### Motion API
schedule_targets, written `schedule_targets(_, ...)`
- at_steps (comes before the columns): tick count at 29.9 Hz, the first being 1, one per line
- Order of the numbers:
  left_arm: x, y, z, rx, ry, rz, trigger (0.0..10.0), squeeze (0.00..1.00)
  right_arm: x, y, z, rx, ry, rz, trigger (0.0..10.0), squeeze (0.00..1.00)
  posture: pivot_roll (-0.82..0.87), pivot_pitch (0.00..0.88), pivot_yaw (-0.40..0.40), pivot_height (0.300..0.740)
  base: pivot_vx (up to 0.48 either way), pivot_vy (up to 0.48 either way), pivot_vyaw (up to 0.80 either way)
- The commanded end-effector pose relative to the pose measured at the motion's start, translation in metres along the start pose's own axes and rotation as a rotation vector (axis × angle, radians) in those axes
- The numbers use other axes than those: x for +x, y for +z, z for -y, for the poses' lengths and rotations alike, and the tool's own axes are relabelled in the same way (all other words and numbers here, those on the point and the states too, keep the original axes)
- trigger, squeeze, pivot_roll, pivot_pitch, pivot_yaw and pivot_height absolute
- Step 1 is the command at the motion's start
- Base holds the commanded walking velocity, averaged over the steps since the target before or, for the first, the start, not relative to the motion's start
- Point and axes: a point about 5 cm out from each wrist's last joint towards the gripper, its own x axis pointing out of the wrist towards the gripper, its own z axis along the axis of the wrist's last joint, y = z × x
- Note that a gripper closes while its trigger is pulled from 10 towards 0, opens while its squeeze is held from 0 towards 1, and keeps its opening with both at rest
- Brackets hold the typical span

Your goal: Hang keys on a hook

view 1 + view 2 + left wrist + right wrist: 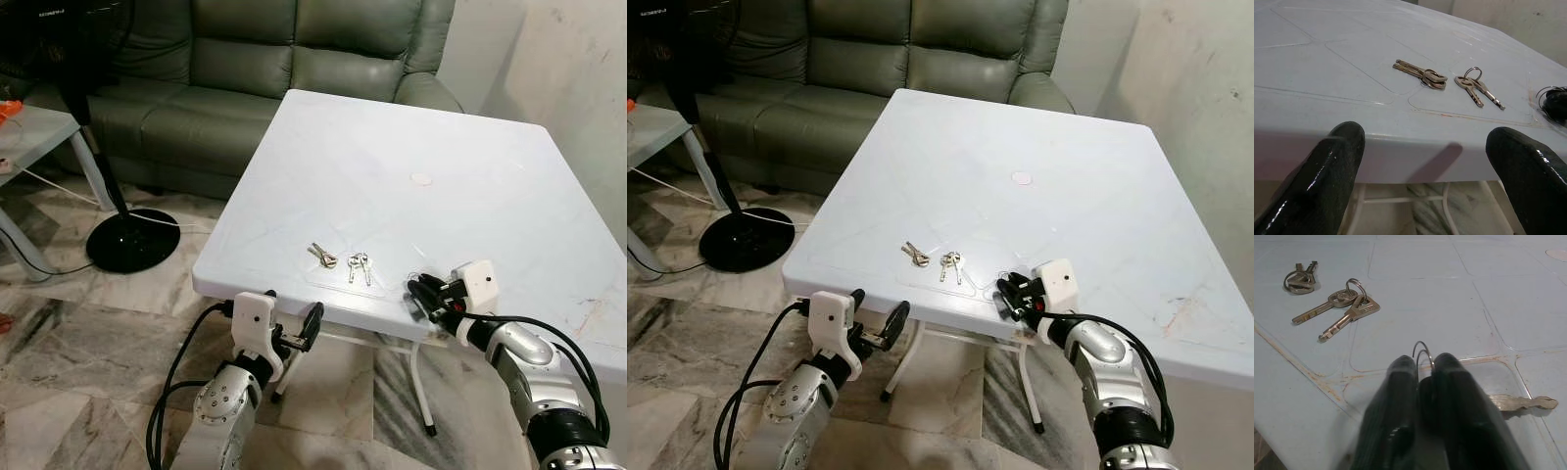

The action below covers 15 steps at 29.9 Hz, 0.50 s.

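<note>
Three bunches of keys lie near the front edge of the white table [411, 127]. One bunch [323, 256] lies furthest left, and a pair on a ring [360, 265] is just right of it. My right gripper [419, 291] rests on the table at the front right. It is shut on the ring [1422, 351] of the third bunch, whose key [1522, 403] sticks out beside the fingers. My left gripper [296, 331] is open with nothing in it. It hangs just off the table's front edge, facing the two loose bunches [1422, 74].
A green sofa [284, 49] stands behind the table. A black fan base [132, 238] and a small side table [34, 132] are at the left on the marble floor. A wall [578, 69] runs along the right. A small white disc [421, 178] lies mid-table.
</note>
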Motion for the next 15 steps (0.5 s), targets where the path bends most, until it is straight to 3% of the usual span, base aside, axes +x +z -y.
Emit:
schedule_targets(1, 0.0031, 0.0011, 0.0125, -0.036, -0.020, 0.009, 10.0, 0.00, -0.0040, 0.0012, 0.0040, -0.017, -0.001, -0.001, 0.8, 0.00, 0.04, 0.129, -0.094, 0.740, 0.000, 0.000, 0.00)
schedule_targets(2, 0.0031, 0.0011, 0.0126, -0.037, -0.021, 0.009, 10.0, 0.00, -0.0039, 0.0010, 0.0042, -0.021, -0.001, -0.005, 2.7, 0.00, 0.04, 0.129, -0.094, 0.740, 0.000, 0.000, 0.00)
schedule_targets(4, 0.0030, 0.0011, 0.0126, -0.037, -0.021, 0.009, 10.0, 0.00, -0.0039, 0.0005, 0.0044, -0.021, -0.002, -0.009, 2.7, 0.00, 0.04, 0.129, -0.094, 0.740, 0.000, 0.000, 0.00)
schedule_targets(5, 0.0029, 0.0009, 0.0127, -0.039, -0.021, 0.009, 10.0, 0.00, -0.0038, -0.0007, 0.0041, -0.021, 0.007, -0.022, 10.0, 0.00, 0.04, 0.126, -0.095, 0.740, 0.000, 0.000, 0.00)
schedule_targets(6, 0.0029, 0.0009, 0.0127, -0.039, -0.021, 0.009, 10.0, 0.00, -0.0038, -0.0007, 0.0041, -0.021, 0.007, -0.022, 10.0, 0.00, 0.04, 0.126, -0.095, 0.740, 0.000, 0.000, 0.00)
schedule_targets(7, 0.0029, 0.0008, 0.0129, -0.040, -0.020, 0.010, 10.0, 0.00, -0.0037, -0.0011, 0.0038, 0.000, 0.014, -0.019, 10.0, 0.37, 0.04, 0.123, -0.096, 0.740, 0.000, 0.000, 0.00)
schedule_targets(8, 0.0028, 0.0008, 0.0129, -0.040, -0.020, 0.010, 10.0, 0.00, -0.0038, -0.0008, 0.0039, -0.001, 0.014, -0.015, 10.0, 0.37, 0.04, 0.123, -0.096, 0.740, 0.000, 0.000, 0.00)
schedule_targets(9, 0.0028, 0.0008, 0.0129, -0.041, -0.020, 0.010, 10.0, 0.00, -0.0039, -0.0008, 0.0045, -0.006, 0.007, -0.018, 10.0, 0.56, 0.04, 0.123, -0.096, 0.740, 0.000, 0.000, 0.00)
schedule_targets(12, 0.0025, 0.0006, 0.0131, -0.043, -0.020, 0.010, 10.0, 0.00, -0.0045, -0.0004, 0.0046, -0.016, 0.022, -0.016, 10.0, 0.47, 0.04, 0.120, -0.095, 0.740, 0.000, 0.000, 0.00)
schedule_targets(13, 0.0025, 0.0006, 0.0133, -0.043, -0.021, 0.010, 10.0, 0.00, -0.0047, -0.0005, 0.0047, -0.016, 0.022, -0.017, 10.0, 0.00, 0.04, 0.119, -0.093, 0.740, 0.000, 0.000, 0.00)
schedule_targets(15, 0.0027, 0.0007, 0.0138, -0.045, -0.022, 0.011, 10.0, 0.00, -0.0048, -0.0006, 0.0047, -0.018, 0.024, -0.019, 10.0, 0.00, 0.04, 0.118, -0.094, 0.740, 0.000, 0.000, 0.00)
